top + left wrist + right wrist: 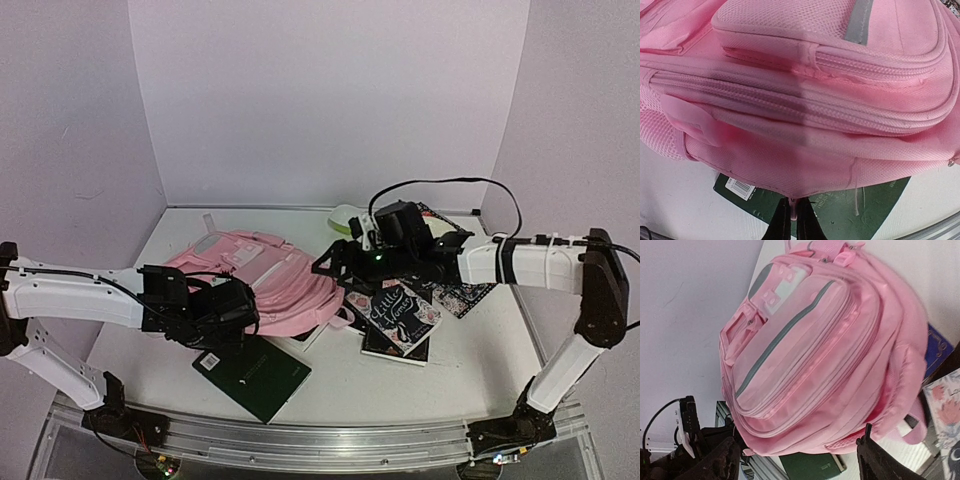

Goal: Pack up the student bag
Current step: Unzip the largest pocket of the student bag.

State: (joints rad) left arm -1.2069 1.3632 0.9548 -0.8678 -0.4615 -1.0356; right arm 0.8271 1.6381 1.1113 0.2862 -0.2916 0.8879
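Observation:
The pink student bag (262, 282) lies on the table left of centre, zips shut as far as I can see. It fills the left wrist view (805, 100) and the right wrist view (815, 355). My left gripper (243, 305) is at the bag's near edge, shut on a small pink tab of the bag (793, 212). My right gripper (330, 268) hovers open at the bag's right side, its dark fingers (880, 462) spread wide and empty. A dark green book (252, 373) lies partly under the bag's near edge and shows in the left wrist view (860, 202).
Several books lie right of the bag: a floral-cover book (405, 315) on a dark one, and a patterned notebook (462, 295) under my right arm. A pale green object (345, 218) sits at the back. The table's metal front rail (320, 440) runs along the near edge.

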